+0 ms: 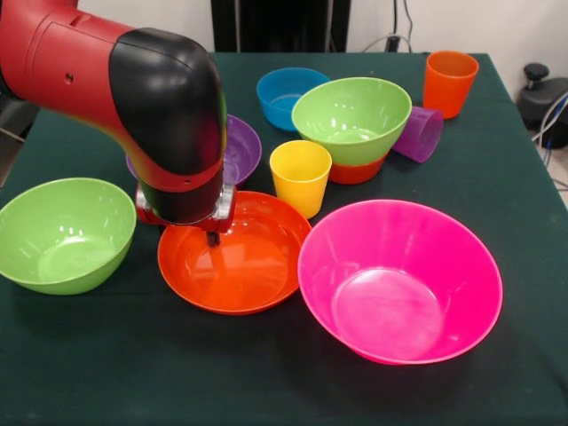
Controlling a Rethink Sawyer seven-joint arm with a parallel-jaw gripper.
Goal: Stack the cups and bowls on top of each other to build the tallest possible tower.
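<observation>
My gripper [213, 236] hangs under the red and black wrist, just inside the far-left rim of the large orange bowl [240, 262]; the wrist hides most of it. To its right stands the huge pink bowl [399, 280], and a green bowl [67, 232] sits at the left. The only tower is a second green bowl [352, 115] resting in a small orange bowl [357, 170]. An upright yellow cup [300, 176] stands between the stack and the large orange bowl. A purple bowl [241, 149] is partly behind the arm. A blue bowl [286, 93], an upright orange cup [449, 82] and a purple cup [419, 133] on its side are at the back.
Everything rests on a dark green tablecloth [133, 373]. The arm's bulky elbow [133, 98] covers the upper left of the table. A black device with cables [543, 93] stands off the table's right edge.
</observation>
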